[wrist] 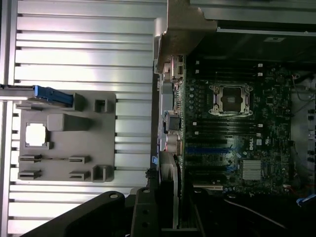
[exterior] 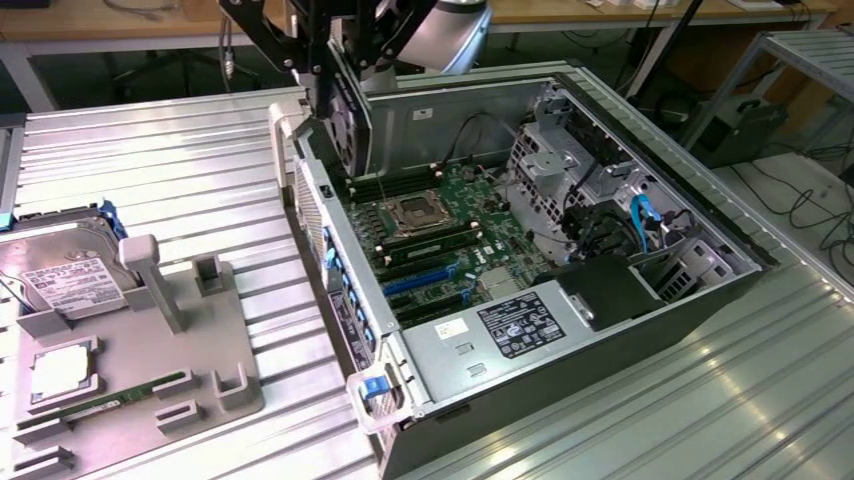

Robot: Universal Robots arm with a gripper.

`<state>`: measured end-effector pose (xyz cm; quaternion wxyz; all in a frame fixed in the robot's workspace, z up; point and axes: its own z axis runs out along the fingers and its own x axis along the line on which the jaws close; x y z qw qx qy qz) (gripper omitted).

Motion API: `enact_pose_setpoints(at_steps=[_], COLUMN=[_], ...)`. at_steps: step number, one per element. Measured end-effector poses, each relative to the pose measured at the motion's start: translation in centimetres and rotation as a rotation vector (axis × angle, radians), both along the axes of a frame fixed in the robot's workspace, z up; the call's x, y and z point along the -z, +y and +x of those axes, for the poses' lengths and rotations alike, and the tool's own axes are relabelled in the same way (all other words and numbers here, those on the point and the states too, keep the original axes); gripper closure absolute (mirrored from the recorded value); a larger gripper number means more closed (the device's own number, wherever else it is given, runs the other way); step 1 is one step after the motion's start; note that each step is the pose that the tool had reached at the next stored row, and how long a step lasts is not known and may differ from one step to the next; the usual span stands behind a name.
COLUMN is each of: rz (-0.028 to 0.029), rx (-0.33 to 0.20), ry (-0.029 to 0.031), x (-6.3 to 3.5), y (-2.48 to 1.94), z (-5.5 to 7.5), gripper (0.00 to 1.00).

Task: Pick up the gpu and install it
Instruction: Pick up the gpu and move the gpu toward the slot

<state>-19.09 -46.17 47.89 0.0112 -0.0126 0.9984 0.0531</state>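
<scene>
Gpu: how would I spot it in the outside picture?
Find the big open computer case in the middle. Above its wall on the exterior view's left, the gripper holds the gpu, a flat black card, upright. Unlike every other part, it hangs in the air.

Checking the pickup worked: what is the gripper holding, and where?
The gripper holds the gpu by its upper edge; the card hangs upright.

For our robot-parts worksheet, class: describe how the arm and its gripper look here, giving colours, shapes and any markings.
The arm ends in a rounded, glossy silver-grey joint housing. The gripper is matte black, built of angular bars and flat plates. In the wrist view its frame shows round bolt heads. No markings can be made out.
</scene>
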Motion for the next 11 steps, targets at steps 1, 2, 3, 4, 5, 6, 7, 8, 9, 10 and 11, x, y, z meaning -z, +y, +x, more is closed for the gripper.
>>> enact_pose_setpoints(at_steps=[1,2,3,4,5,6,7,8,9,10,11], rz=[0.0,0.0,0.0001,0.0,0.0,0.0,0.0,0.0,0.0,0.0,0.0], rx=[0.0,0.0,0.0,0.0,0.0,0.0,0.0,0.0,0.0,0.0,0.0], ry=[0.0,0.0,0.0,0.0,0.0,0.0,0.0,0.0,0.0,0.0,0.0], x=[0.0,0.0,0.0,0.0,0.0,0.0,0.0,0.0,0.0,0.0,0.0], y=[0.0,0.0,0.0,0.0,0.0,0.0,0.0,0.0,0.0,0.0,0.0], z=[0.2,0.3,0.4,0.6,0.8,0.9,1.0,1.2,1.3,1.5,1.7], gripper=[0.72,0.72,0.72,0.72,0.72,0.72,0.72,0.72,0.72,0.72,0.72])
